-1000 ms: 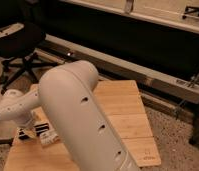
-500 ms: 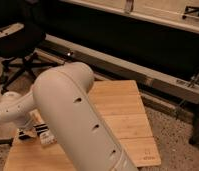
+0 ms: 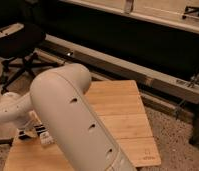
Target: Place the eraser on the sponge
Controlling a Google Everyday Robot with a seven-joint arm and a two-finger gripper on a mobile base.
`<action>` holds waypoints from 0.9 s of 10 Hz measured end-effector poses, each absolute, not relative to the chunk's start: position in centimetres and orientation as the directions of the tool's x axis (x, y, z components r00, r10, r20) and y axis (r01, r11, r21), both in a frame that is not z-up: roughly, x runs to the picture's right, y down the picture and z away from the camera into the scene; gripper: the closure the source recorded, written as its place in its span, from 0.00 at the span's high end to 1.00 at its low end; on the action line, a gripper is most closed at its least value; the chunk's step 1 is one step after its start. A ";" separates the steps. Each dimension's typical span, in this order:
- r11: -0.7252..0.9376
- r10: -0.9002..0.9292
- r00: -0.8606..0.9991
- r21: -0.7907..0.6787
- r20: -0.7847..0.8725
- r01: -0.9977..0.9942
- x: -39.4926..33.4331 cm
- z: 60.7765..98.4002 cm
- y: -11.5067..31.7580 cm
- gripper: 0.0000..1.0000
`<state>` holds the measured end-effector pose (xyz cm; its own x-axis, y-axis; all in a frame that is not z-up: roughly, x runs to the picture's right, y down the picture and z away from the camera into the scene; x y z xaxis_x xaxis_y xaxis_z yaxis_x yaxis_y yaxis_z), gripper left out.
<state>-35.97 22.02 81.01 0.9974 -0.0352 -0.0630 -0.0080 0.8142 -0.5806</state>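
Observation:
My big white arm [image 3: 75, 120] fills the middle of the camera view and hides much of the wooden table [image 3: 120, 107]. Its wrist bends down at the table's left side. There the gripper [image 3: 29, 129] is shut; its dark fingers have pale stripes, and the eraser can't be made out. The sponge is hidden.
A small white object [image 3: 47, 140] lies right beside the gripper, half behind the arm. A black office chair [image 3: 18, 37] stands at the back left. A long metal rail [image 3: 143, 75] runs along the floor behind the table. Speckled floor lies to the right.
The arm has held almost still over the left of the table. The gripper has closed.

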 end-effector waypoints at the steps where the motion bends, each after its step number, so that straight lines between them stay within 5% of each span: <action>1: 0.818 -0.009 0.997 -0.575 -0.073 -0.035 -36.0 80.9 21.4 0.00; 9: 0.759 0.517 0.853 -0.425 -0.068 -0.493 -27.4 73.3 5.5 0.00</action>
<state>-27.44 5.54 73.33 0.8534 0.5169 -0.0676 -0.4934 0.7590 -0.4247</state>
